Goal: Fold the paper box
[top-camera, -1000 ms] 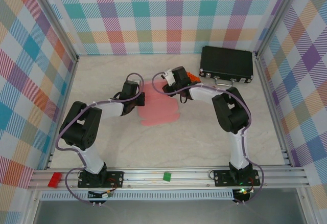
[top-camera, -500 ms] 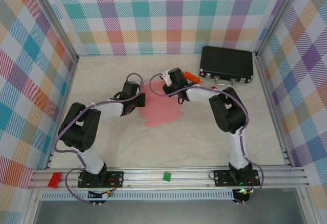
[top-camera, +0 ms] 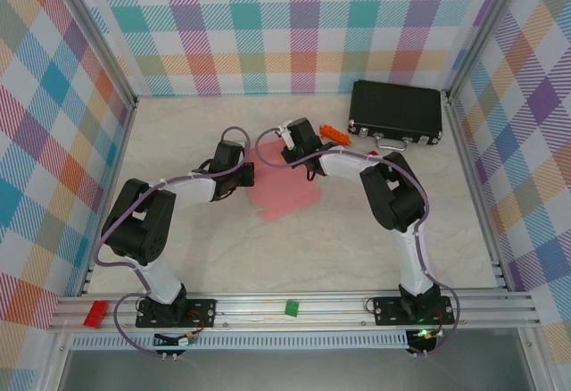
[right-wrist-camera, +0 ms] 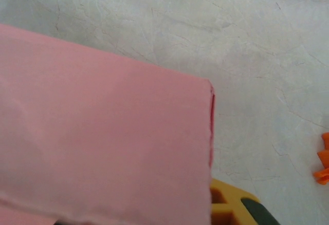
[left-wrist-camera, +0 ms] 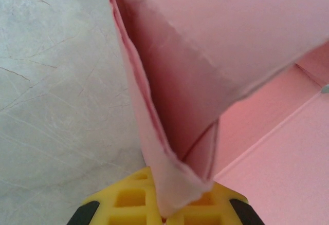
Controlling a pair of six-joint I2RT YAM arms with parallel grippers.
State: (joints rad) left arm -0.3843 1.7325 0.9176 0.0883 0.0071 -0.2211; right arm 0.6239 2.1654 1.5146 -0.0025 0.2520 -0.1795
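The right gripper (top-camera: 287, 152) is sliding toward nine o'clock, folding the paper box (top-camera: 284, 186); its jaws I cannot tell. The left gripper (top-camera: 243, 175) is pinching the box. Next is probably pressing the fold.

Under my left gripper (top-camera: 243, 175) and my right gripper (top-camera: 290, 152) lies the table (top-camera: 294, 257), a pale, stone-look surface crossed by thin grey veins. Beyond both grippers stands the back wall (top-camera: 285, 25), checked in pastel teal, orange, purple and yellow. The same check covers the left wall (top-camera: 45, 141) outside my left gripper and the right wall (top-camera: 526, 150) outside my right. Silver metal posts (top-camera: 94, 34) mark the far corners. A ribbed metal rail (top-camera: 339, 306) runs behind the grippers along the near edge. The light is even and the shadows are soft.
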